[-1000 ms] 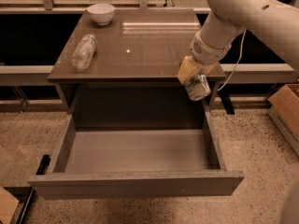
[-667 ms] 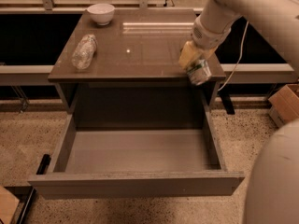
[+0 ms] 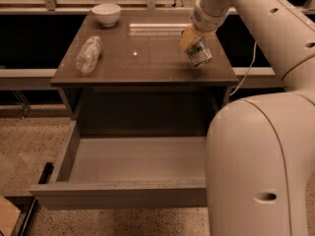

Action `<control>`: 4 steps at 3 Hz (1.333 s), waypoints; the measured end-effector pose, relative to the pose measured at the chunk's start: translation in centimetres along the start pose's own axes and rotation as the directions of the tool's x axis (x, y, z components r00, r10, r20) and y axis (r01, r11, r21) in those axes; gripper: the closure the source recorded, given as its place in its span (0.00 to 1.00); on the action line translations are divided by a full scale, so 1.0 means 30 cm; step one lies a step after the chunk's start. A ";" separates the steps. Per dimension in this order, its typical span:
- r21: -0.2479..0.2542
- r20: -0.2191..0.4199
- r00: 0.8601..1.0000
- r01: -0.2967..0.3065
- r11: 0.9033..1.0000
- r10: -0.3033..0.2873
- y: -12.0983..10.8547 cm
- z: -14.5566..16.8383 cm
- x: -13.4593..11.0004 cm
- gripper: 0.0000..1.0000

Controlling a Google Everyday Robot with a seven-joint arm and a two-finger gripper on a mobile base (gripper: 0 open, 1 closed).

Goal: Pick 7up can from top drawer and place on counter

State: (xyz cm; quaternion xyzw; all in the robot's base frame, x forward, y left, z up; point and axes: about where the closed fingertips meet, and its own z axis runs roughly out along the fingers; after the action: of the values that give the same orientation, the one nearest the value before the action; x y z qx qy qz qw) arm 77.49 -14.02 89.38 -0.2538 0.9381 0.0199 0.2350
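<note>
My gripper (image 3: 195,44) is shut on the 7up can (image 3: 200,54), a small green and white can with a silver end. It holds the can tilted just above the right part of the counter (image 3: 147,53). The top drawer (image 3: 133,163) is pulled out below the counter, and the part of its grey floor that shows is bare. My arm hides the drawer's right side.
A clear plastic bottle (image 3: 88,54) lies on the counter's left side. A white bowl (image 3: 106,13) stands at the counter's back left. My large white arm (image 3: 256,156) fills the right foreground. A cardboard corner (image 3: 7,220) lies on the floor at the bottom left.
The gripper has carried the can up and back from the counter's right front edge to above the counter top. The arm now covers the drawer's right side.
</note>
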 end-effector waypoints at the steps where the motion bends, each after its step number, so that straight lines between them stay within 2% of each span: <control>1: -0.070 0.057 0.997 0.049 0.996 -0.045 0.053 0.075 -0.092 0.73; 2: -0.125 0.077 0.994 0.082 0.989 -0.073 0.099 0.131 -0.124 0.50; 4: -0.128 0.069 0.995 0.082 0.988 -0.074 0.106 0.154 -0.124 0.04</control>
State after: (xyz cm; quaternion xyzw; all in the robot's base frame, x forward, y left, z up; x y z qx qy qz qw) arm 80.75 -8.79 86.69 -0.3043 0.9161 0.0804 0.2485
